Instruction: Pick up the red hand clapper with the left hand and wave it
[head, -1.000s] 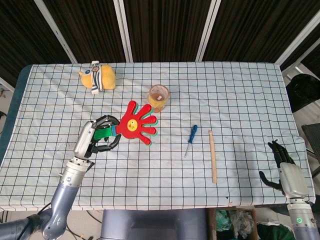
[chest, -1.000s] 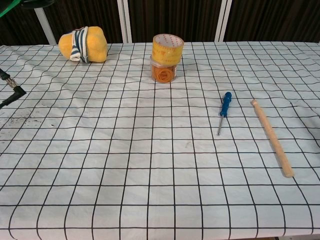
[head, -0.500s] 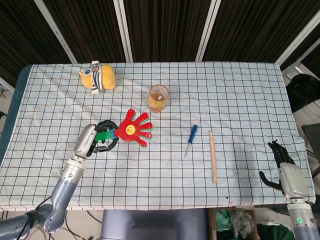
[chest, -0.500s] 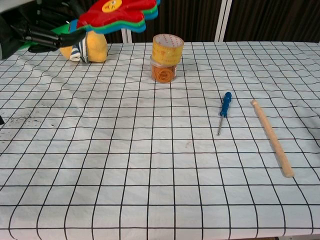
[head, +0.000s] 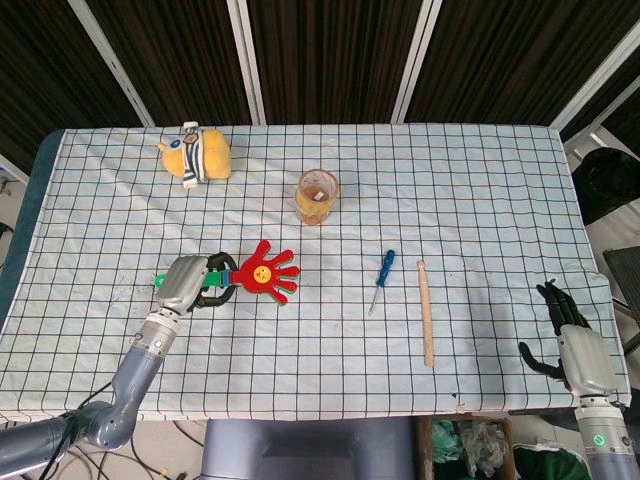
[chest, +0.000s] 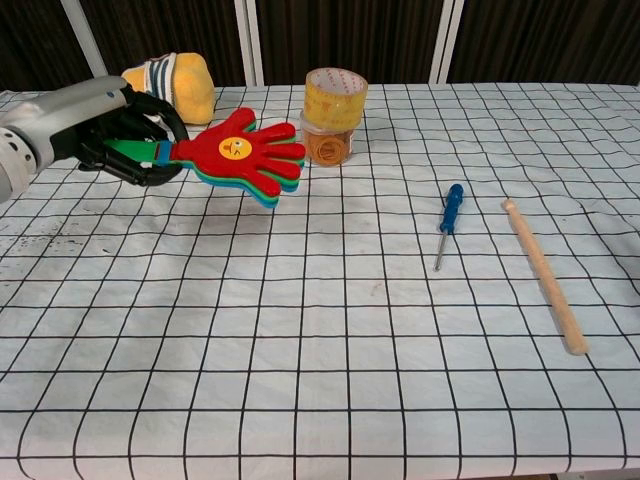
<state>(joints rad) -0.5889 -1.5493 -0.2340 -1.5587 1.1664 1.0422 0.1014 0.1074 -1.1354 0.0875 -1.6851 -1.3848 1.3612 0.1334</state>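
The red hand clapper (head: 266, 272) has a yellow face badge, green and blue layers under the red one, and a green handle. My left hand (head: 188, 283) grips that handle at the table's left side. In the chest view the clapper (chest: 243, 153) hangs above the cloth, palm up, its fingers pointing right toward the jar, with the left hand (chest: 118, 130) wrapped round the handle. My right hand (head: 568, 340) hovers over the table's right front corner, fingers apart, holding nothing.
A jar with a roll of yellow tape on top (chest: 333, 118) stands just right of the clapper. A yellow plush toy (head: 198, 153) lies at the back left. A blue screwdriver (head: 380, 278) and a wooden stick (head: 425, 311) lie right of centre on the checked cloth (head: 330, 360).
My left hand has swung the clapper downward toward the table. In the chest view it dropped from the top edge to just above the cloth. The right hand has not moved.
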